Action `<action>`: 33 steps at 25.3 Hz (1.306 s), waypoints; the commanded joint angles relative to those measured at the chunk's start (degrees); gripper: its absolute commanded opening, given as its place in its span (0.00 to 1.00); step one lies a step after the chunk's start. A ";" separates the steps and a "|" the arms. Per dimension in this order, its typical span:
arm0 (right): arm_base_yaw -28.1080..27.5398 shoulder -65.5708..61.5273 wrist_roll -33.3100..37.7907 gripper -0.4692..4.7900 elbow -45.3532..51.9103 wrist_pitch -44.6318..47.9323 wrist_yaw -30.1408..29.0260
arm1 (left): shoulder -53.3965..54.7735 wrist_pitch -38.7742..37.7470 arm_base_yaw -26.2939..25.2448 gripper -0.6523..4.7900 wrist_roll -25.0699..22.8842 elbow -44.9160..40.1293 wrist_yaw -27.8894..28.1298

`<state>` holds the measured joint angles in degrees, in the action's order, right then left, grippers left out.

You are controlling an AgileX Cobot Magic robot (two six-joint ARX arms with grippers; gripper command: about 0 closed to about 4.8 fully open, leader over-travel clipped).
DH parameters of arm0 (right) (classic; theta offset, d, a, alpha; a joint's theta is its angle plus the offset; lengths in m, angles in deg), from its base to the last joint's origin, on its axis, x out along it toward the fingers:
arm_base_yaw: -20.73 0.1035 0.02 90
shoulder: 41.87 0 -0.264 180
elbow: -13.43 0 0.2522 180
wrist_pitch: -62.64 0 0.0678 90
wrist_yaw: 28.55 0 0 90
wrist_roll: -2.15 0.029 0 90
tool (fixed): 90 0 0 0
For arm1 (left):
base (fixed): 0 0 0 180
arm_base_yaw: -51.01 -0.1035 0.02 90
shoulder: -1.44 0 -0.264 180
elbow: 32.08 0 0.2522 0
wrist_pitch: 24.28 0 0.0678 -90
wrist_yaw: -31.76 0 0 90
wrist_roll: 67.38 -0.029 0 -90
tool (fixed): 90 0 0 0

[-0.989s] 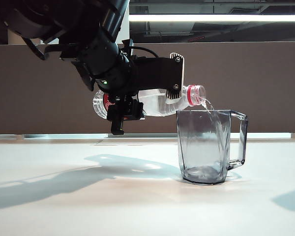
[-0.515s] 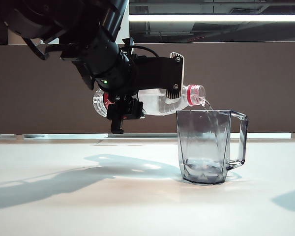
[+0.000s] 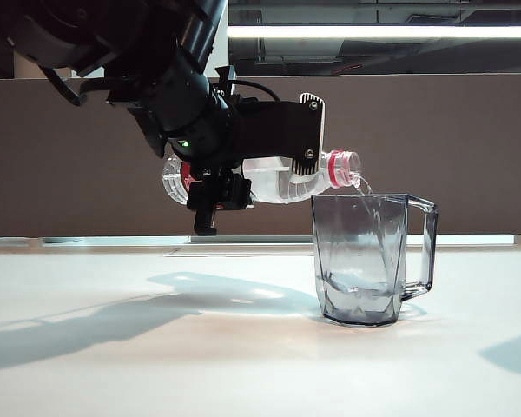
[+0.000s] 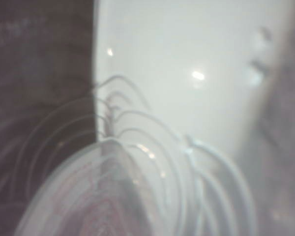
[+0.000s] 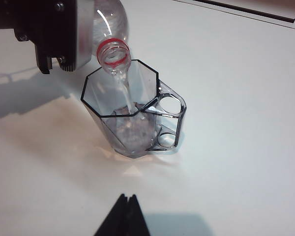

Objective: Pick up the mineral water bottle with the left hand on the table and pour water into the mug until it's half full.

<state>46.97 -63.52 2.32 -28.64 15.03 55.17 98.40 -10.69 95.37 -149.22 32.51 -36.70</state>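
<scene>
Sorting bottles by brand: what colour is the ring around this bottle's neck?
Red, on the mineral water bottle tipped over the mug; the right wrist view shows it best.

A long fluorescent ceiling light [image 3: 382, 31] glows across the top of the exterior view, under dark ceiling beams [image 3: 373, 54]. Below it, a plain brown partition wall [image 3: 469, 148] runs the full width behind the scene. A pale strip [image 3: 113, 241] lies along the foot of that wall.
</scene>
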 commanded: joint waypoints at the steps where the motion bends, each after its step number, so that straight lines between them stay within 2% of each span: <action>1: 0.00 0.02 -0.24 0.09 -0.44 0.85 -0.26 | -0.39 3.19 0.00 0.56 -0.87 0.52 0.31; 33: 0.00 0.02 -0.26 0.09 -0.44 0.63 -0.24 | -0.42 3.17 0.00 0.56 -2.12 0.52 0.33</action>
<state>46.97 -63.52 2.30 -28.64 14.88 55.15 98.40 -10.34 95.37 -151.39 32.51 -36.59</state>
